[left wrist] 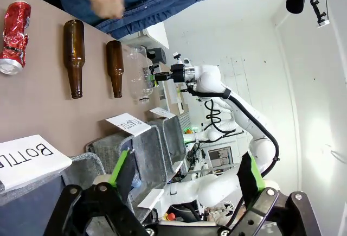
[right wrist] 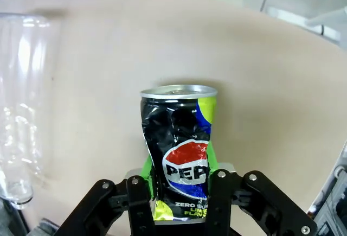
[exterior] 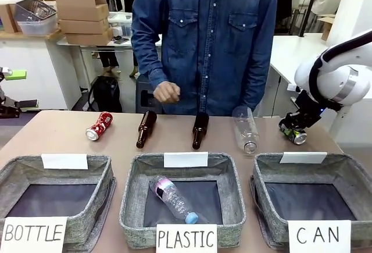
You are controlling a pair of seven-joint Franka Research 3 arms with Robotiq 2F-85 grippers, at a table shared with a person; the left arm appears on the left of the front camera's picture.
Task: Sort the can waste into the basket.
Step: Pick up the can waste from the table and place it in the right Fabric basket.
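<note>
A dark dented can with a blue, red and lime label sits between the green pads of my right gripper, which is shut on it. From the front, this can and the right gripper are low over the table's far right, just behind the grey basket signed "CAN". A crushed red can lies on the table at the far left, also seen as the red can from the left wrist. My left gripper is open with nothing between its fingers, beyond the table's left end.
Two brown glass bottles and a clear plastic bottle lie in a row behind the baskets. The "PLASTIC" basket holds a clear bottle. The "BOTTLE" basket is at the left. A person's hand hovers at the far edge.
</note>
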